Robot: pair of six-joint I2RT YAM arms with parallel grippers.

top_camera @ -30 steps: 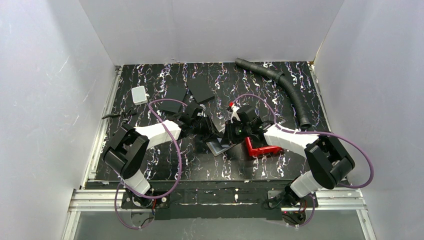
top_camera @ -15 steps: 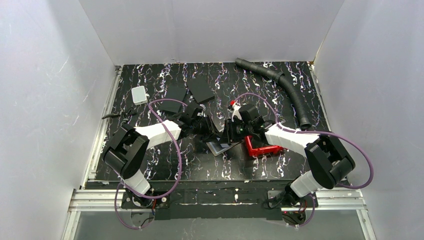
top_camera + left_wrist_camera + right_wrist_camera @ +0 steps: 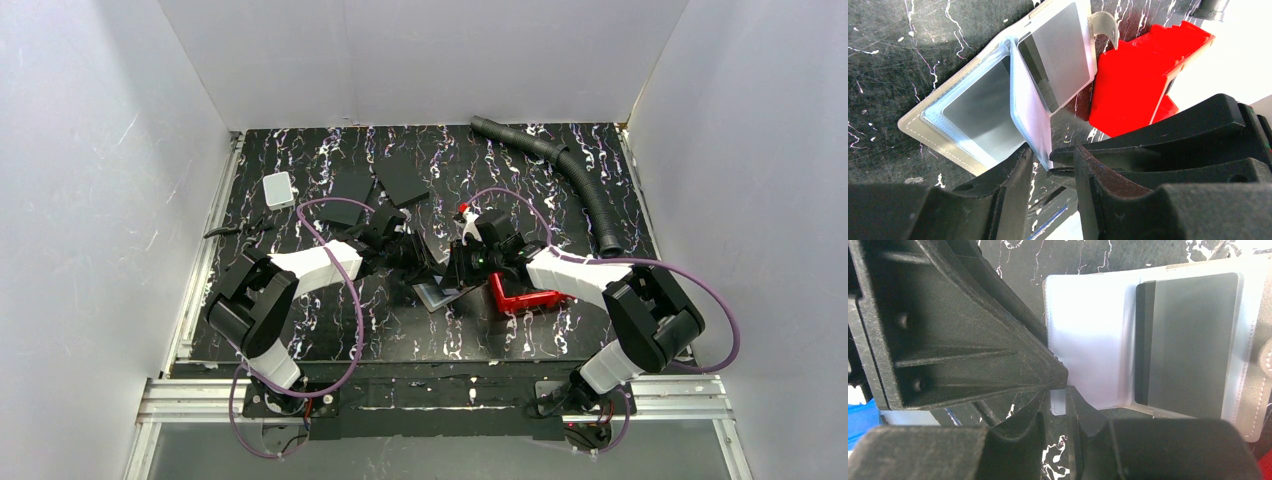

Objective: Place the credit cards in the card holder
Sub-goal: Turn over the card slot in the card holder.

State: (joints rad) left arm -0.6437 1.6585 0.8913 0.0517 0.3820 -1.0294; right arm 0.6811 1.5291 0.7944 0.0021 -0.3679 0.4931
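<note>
The card holder [image 3: 437, 295] lies open at the table's middle, taupe edge [image 3: 913, 125] [image 3: 1257, 395] outward, clear sleeves inside. One credit card [image 3: 1058, 55] [image 3: 1188, 340], grey with a dark stripe, sits in its right pocket. A loose clear sleeve leaf [image 3: 1028, 105] [image 3: 1083, 335] stands up from the fold. My left gripper [image 3: 428, 263] [image 3: 1053, 160] has its jaws apart, and the leaf's lower end leans on its left finger. My right gripper [image 3: 452, 275] [image 3: 1058, 402] faces it, jaws narrowly apart with the leaf's corner in the gap. Its fingertips [image 3: 1060, 155] reach between the left fingers.
A red tray [image 3: 525, 297] [image 3: 1138, 80] touches the wallet's right side. Dark flat slabs [image 3: 352, 185] [image 3: 402, 178] lie behind the left arm. A white box [image 3: 278, 188] sits at the far left, and a black ribbed hose [image 3: 580, 180] curves along the back right.
The right arm's elbow has edged slightly left, but its gripper has stayed in place. The left arm and the wallet stay where they were.
</note>
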